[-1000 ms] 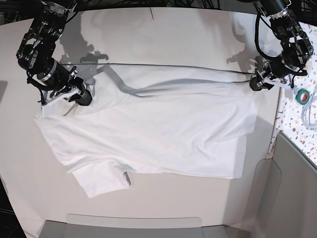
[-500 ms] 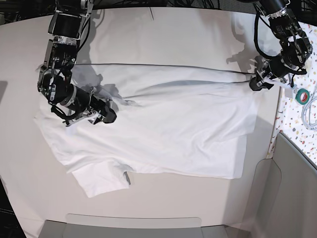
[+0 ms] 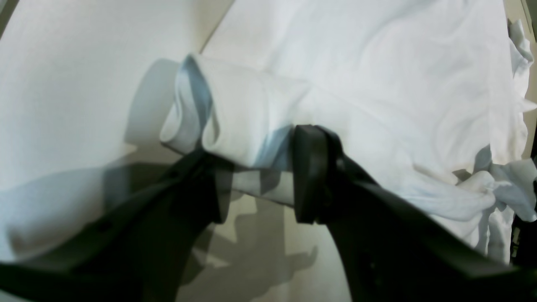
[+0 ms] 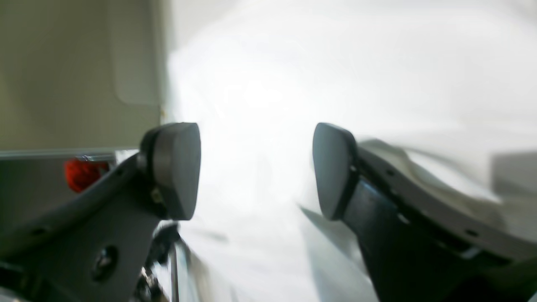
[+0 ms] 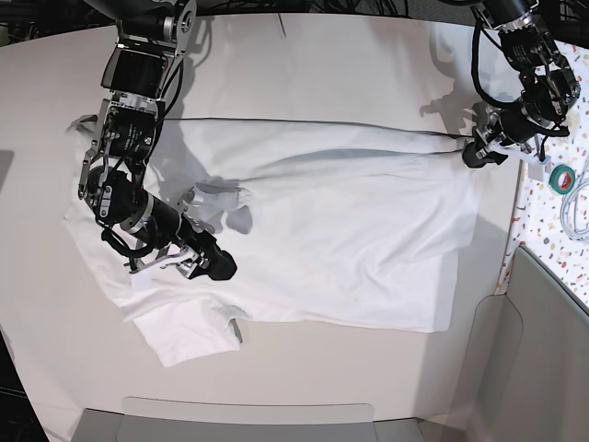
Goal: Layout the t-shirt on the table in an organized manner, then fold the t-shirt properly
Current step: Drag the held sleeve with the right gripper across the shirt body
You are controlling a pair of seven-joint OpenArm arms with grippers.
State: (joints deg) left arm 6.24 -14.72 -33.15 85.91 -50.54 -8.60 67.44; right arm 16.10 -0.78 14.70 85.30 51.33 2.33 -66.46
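Observation:
The white t-shirt lies spread on the off-white table, with a sleeve sticking out at the lower left and a small bunched fold near the middle left. My left gripper is at the shirt's far right corner. In the left wrist view it is part open, with a rolled fold of the t-shirt loose between its fingers. My right gripper hovers over the shirt's lower left. In the right wrist view it is open and empty over the white cloth.
A speckled strip with a green tape roll and a cable runs along the right edge. A grey bin stands at the lower right. A grey ledge lies along the front edge.
My right arm has swung from the shirt's upper left edge down and to the right over the shirt. A small bunch of cloth now lies behind it. The left arm has not moved.

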